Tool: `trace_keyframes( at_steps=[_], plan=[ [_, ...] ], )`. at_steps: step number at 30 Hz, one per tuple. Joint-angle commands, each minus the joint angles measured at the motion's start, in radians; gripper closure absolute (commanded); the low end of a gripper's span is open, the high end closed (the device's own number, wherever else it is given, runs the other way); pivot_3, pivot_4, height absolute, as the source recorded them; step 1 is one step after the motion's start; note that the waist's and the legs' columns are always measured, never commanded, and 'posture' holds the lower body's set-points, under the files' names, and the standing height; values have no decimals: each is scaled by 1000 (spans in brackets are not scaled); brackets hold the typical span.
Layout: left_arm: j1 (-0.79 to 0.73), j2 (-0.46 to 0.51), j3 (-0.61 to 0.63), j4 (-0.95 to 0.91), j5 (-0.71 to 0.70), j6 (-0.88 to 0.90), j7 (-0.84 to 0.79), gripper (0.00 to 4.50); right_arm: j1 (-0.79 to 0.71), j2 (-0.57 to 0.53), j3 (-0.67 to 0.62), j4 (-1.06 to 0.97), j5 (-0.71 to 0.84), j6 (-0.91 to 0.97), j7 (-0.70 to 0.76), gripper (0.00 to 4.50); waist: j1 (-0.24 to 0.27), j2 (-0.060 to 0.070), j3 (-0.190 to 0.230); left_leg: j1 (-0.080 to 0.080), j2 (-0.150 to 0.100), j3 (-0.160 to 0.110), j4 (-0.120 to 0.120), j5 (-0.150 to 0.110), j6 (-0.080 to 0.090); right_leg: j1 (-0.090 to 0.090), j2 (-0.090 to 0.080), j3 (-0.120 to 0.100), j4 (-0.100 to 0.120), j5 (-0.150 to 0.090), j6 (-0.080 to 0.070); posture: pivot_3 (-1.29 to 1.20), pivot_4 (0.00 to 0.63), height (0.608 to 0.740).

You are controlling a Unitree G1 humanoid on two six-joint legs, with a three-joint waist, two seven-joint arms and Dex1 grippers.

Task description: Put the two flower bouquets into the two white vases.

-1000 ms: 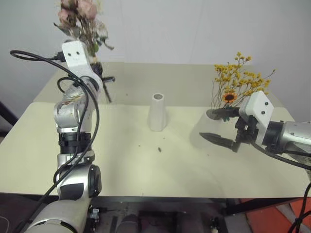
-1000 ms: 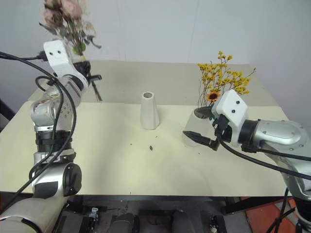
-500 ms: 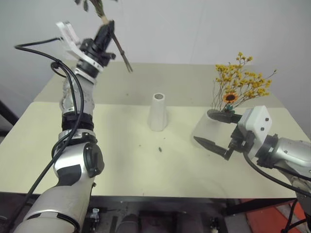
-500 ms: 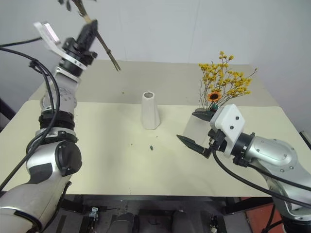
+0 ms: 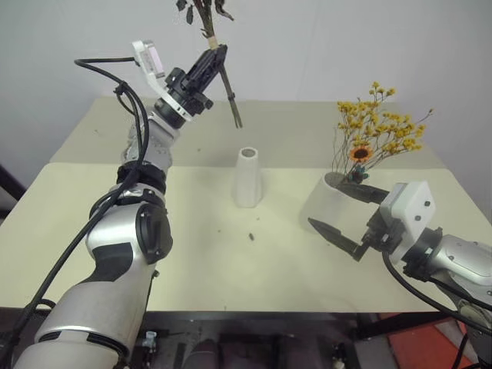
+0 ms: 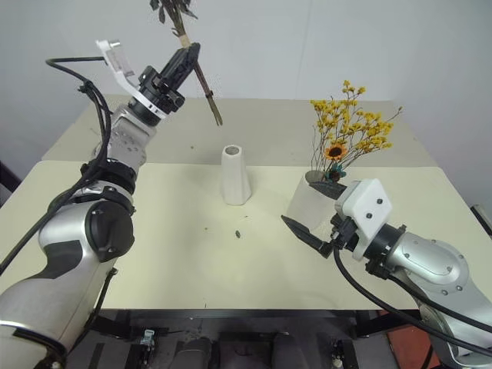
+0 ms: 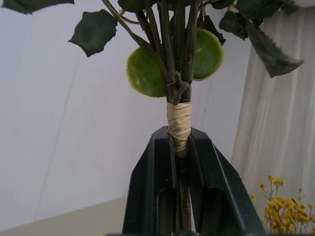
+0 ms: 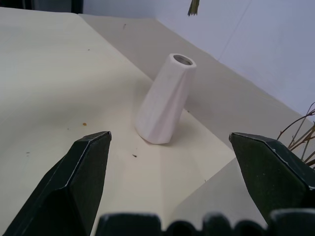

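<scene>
Since a second ago the left gripper [image 5: 211,63] has swung from the far left toward upper centre, tilted up, clamped on the pink-cream bouquet [image 5: 204,15]. Its wrist view shows the tan binding [image 7: 179,124] round the brown stems, with green leaves above. Empty, the slim vase [image 5: 247,177] stands at table centre. At right, the yellow bouquet [image 5: 377,131] sits in the wider vase [image 5: 329,204], beside the right gripper [image 5: 350,221], jaws spread wide, holding nothing.

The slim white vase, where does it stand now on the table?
The slim white vase stands upright near the table's middle, empty, left of the wider vase holding the yellow bouquet.
</scene>
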Motion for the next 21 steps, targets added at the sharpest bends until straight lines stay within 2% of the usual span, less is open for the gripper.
trace_keyframes(
  at_steps=[1,21],
  plan=[
    [-36,-3,1,8,24,-26,9,4396,3,5,-33,-37,-10,-24,-21,0,0,0,0,0,0,0,0,0,0,0,0,0,0,0,0,0,150,740],
    [-3,-51,2,34,97,-38,69,4396,14,3,-16,-39,-43,-7,-55,0,1,0,0,0,0,0,0,0,0,0,0,0,0,0,0,0,150,740]
  ],
)
